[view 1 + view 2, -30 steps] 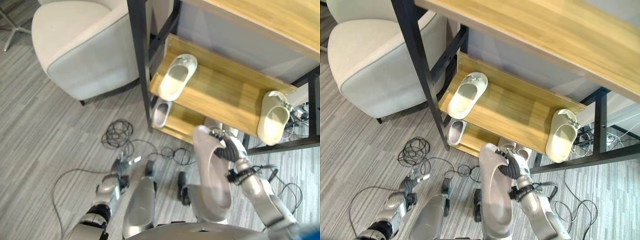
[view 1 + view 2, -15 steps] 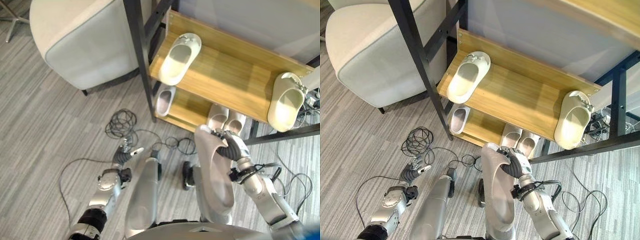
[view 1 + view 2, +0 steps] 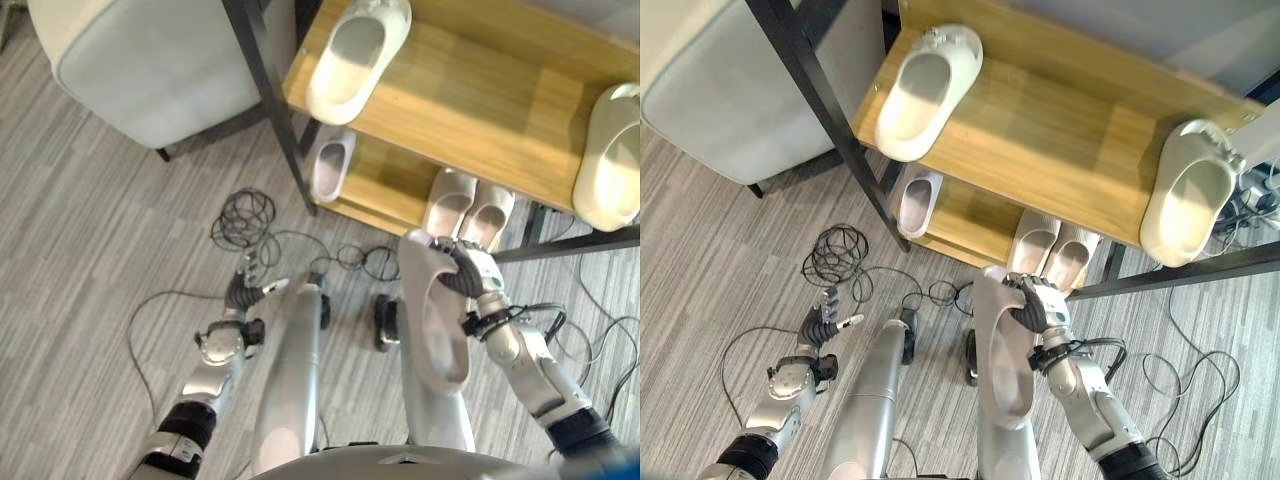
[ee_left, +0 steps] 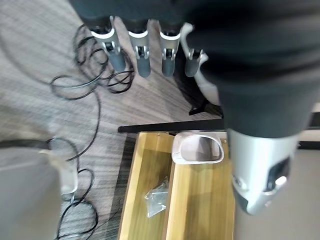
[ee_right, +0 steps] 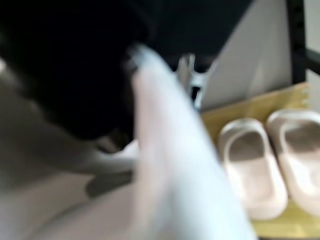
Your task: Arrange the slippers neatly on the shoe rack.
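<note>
Grey floor (image 3: 90, 250) below shoe rack (image 3: 470, 130), upper right. I see right hand (image 3: 470, 285) fingers curled round grey slipper (image 3: 432, 320); left hand (image 3: 245, 290), lower left, fingers straight.

Shoe rack (image 3: 1060, 150): upper shelf carrying one slipper (image 3: 925, 90) at left, another (image 3: 1188, 195) at right; lower shelf holding single slipper (image 3: 917, 200) left, pair (image 3: 1055, 250) right. Armchair (image 3: 150, 60) standing left of rack.

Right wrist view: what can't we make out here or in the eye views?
- Right robot hand: grip on the grey slipper blurs out in the right wrist view.
- Cream slipper: cut by the left eye view's edge.
- Single grey slipper: toe hidden under the upper shelf.
</note>
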### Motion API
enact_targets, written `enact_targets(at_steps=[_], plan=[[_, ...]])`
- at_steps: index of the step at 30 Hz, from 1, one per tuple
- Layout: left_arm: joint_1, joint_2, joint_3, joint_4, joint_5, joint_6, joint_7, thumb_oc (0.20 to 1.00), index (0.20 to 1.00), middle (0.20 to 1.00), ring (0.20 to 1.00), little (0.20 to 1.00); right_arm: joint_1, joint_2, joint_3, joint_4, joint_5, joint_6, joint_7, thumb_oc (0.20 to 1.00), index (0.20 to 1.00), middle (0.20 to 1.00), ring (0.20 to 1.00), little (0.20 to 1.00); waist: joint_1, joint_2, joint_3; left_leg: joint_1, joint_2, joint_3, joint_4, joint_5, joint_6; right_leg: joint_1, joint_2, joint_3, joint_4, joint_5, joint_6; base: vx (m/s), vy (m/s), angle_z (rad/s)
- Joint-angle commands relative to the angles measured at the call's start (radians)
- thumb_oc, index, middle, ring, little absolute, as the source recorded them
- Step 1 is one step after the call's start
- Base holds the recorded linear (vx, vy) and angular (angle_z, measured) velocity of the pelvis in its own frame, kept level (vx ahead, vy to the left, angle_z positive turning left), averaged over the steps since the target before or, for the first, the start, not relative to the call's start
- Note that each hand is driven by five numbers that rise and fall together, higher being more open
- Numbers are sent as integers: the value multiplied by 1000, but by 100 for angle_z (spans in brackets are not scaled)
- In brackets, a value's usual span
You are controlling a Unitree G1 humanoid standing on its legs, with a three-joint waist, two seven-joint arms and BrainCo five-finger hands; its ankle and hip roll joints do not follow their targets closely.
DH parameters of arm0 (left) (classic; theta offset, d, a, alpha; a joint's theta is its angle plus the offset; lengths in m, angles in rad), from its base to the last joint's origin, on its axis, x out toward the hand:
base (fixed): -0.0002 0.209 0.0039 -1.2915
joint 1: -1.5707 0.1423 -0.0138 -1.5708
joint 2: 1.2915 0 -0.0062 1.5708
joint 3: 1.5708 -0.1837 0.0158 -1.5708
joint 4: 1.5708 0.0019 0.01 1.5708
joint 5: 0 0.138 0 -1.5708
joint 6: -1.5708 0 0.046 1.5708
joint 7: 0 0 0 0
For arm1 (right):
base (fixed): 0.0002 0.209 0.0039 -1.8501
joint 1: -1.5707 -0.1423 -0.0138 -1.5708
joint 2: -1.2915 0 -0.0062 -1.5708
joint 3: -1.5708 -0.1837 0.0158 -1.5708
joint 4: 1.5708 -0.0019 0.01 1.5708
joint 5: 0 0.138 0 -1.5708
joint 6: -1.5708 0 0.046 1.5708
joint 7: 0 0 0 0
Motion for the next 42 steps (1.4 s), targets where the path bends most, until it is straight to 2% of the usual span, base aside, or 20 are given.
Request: enact_targets(at_steps=[1, 17, 24, 33, 42], plan=[[-8, 1, -12, -57, 42, -43, 27, 1000, 1000, 1000, 1000, 1000, -22, -32, -20, -43, -24, -3, -61, 200, 200, 200, 200, 200, -2, 35, -25, -13, 28, -66, 90, -137, 15, 4, -10, 21, 17, -125, -6, 0, 0, 0], [-38, 6, -9, -179, 7, -45, 12, 1000, 1000, 1000, 1000, 1000, -278, -81, 7, 149, -45, 32, -106, 200, 200, 200, 200, 200, 25, 47, -24, -236, 22, -61, 319, -242, 35, -233, -39, 45, 275, -219, -38, 42, -1, 2], [-37, 29, -3, -231, -22, -52, -2, 1000, 1000, 1000, 1000, 1000, -405, -111, 35, 234, -31, 48, -116, 200, 200, 200, 200, 200, 44, 51, -33, -296, 9, -52, 316, -237, 32, -291, -52, 47, 285, -210, -36, 28, -7, 8], [-28, 63, 7, -290, -47, -66, -24, 1000, 1000, 1000, 1000, 1000, -537, -146, 70, 328, -25, 59, -123, 200, 200, 200, 200, 200, 69, 50, -48, -367, -14, -43, 261, -197, 29, -361, -70, 46, 258, -174, -23, 8, 6, 8], [8, 95, 9, -329, -85, -79, -46, 1000, 1000, 1000, 1000, 1000, -630, -174, 76, 423, -24, 100, -138, 200, 200, 200, 200, 200, 98, 52, -70, -430, -38, -41, 229, -166, 28, -423, -93, 38, 249, -156, -15, 19, 16, 7]])
